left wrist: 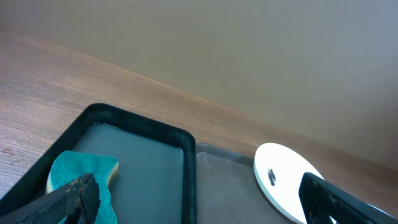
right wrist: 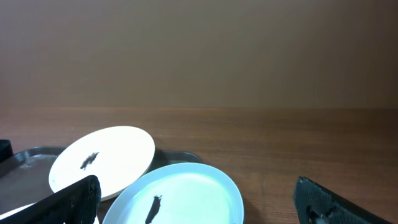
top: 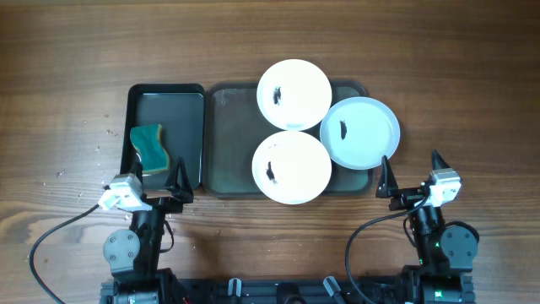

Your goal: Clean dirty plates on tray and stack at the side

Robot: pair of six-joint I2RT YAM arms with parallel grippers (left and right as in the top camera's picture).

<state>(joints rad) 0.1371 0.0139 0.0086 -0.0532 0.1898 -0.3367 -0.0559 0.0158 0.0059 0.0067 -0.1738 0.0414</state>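
Smeared plates (top: 294,83) on the dark grey tray (top: 228,135), both pincers wide and empty
Two lie on it, one far, one near; the third (top: 360,131) overhangs its right rim. The left pincer (top: 159,176) hangs at the near edge of the smaller black tray (top: 169,110) by the teal sponge (top: 149,145); the right pincer (top: 412,169) over the table (top: 472,101), right of the plates

Soft, even light falls from overhead; shadows are faint. The plates (top: 299,84) glow nearly washed out. Wrist views look dimmer, fingers (left wrist: 68,200) blurred at five and seven o'clock.
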